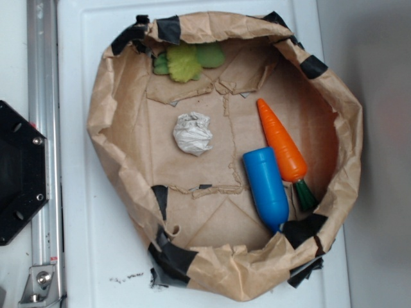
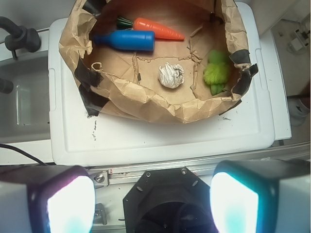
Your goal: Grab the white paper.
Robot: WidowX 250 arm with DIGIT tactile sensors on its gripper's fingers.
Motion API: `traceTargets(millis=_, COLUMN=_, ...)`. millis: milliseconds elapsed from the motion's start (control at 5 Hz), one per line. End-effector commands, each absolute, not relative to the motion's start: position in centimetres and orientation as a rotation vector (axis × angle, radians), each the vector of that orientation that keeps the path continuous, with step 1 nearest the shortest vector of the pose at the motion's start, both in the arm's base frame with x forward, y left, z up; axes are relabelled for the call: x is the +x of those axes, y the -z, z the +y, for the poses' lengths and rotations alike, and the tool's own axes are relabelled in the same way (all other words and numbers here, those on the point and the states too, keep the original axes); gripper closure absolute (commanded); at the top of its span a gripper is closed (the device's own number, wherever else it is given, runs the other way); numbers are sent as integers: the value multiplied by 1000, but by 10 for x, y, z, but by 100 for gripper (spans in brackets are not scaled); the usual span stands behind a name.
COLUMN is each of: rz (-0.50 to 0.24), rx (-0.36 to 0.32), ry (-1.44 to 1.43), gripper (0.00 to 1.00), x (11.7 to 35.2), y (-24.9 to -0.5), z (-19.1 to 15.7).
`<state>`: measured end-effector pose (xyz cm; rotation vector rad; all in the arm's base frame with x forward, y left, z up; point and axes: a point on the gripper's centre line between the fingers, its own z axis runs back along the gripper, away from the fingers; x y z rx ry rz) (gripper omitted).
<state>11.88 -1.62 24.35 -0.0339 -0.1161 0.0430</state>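
The white paper is a small crumpled ball lying on the floor of the brown paper basin, left of centre. It also shows in the wrist view, in the middle of the basin. My gripper shows only in the wrist view, at the bottom edge. Its two fingers stand wide apart and hold nothing. It hovers high over the black robot base, well short of the basin and the paper.
A blue bottle and an orange toy carrot lie side by side at the basin's right. A green leafy toy lies at its far side. The basin sits on a white tray. A metal rail runs along the left.
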Motion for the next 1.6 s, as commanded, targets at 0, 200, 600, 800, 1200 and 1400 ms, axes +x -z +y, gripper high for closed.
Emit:
traceTargets(millis=0, rz=-116, rx=-34, ry=-43, gripper=0, x=119, y=-243, z=-16)
traceTargets(millis=200, rz=-82, rx=142, ry=-163, gripper=0, x=166, y=-193, z=29)
traceTargets(millis=600, rz=-169, rx=9, ry=-384, gripper=0, x=232, y=-141, z=28)
traceTargets(millis=800, rz=-170, rx=-76, ry=-497, gripper=0, x=252, y=-107, z=21)
traceTargets(millis=1200, rz=-87, rx=38, ry=-325, gripper=0, x=246, y=-16, z=15)
traceTargets(millis=1400, rz=-76, rx=-26, ry=-317, gripper=100, x=248, y=-24, z=20)
